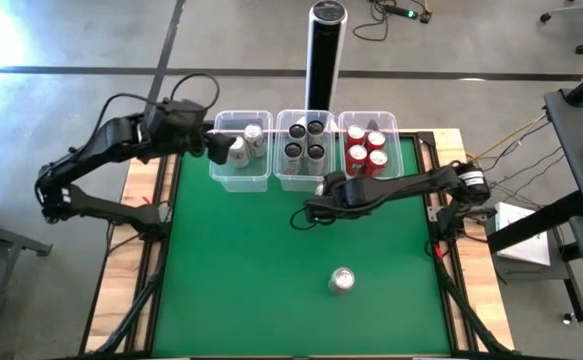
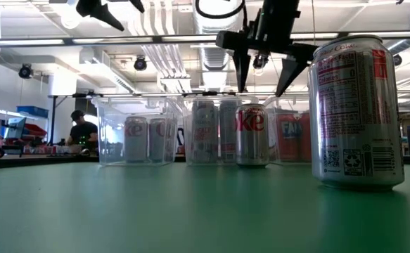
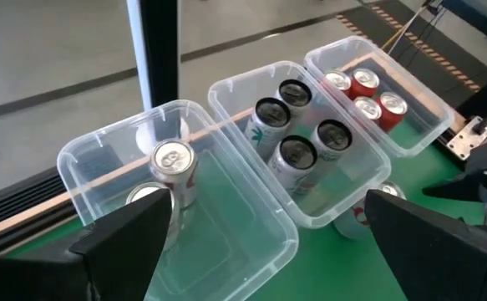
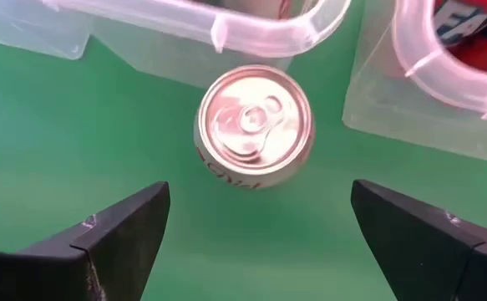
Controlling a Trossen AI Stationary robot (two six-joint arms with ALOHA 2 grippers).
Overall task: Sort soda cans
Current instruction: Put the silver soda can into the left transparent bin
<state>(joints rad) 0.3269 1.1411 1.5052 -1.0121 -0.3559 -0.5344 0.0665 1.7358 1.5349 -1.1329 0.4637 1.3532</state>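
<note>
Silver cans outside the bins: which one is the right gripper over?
The can on the mat by the middle bin, under the open right gripper. The other loose can stands alone, nearer the table's front.

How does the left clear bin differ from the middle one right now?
The left clear plastic bin holds two silver-white soda cans and has bare floor left; the middle clear plastic bin holds four dark soda cans and is full. The left tool is over the left bin. The two bins look different.
</note>
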